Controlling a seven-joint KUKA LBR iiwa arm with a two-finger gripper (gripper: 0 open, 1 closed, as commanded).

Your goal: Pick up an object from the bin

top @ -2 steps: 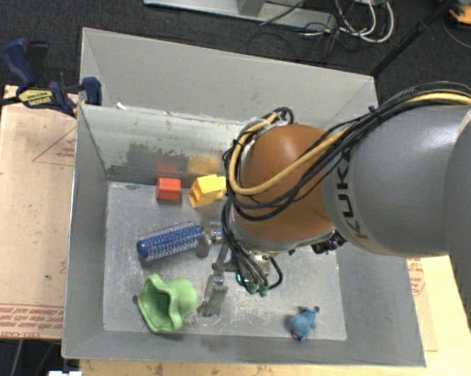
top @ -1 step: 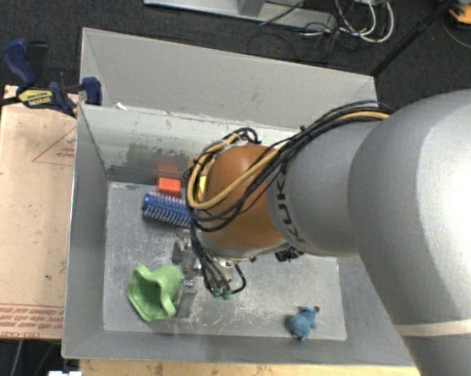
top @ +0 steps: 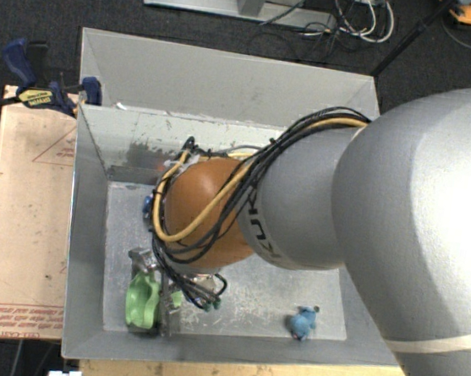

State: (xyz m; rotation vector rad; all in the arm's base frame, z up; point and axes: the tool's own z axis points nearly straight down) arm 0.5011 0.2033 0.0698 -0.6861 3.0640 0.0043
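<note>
In the lower-left corner of the bin (top: 85, 233): gripper (top: 155, 288), low under the orange wrist cover (top: 207, 209), at a green lump (top: 141, 302), soft-looking, lying near the bin's side. Risk: closing there may scrape that side or nudge the green lump away unheld. Whether the gripper is spread or clamped cannot be told, though it possibly touches the lump; cables (top: 168, 247) hide it.

Bin (top: 85, 233) grey; obj lower-left (top: 141, 301) light green; small obj lower-right (top: 302, 321) blue; wrist cover (top: 207, 213) orange; cables (top: 180, 234) yellow/blk.

Robot lab: arm (top: 370, 199), grey metal bin (top: 85, 233), floor cables (top: 359, 15).
</note>
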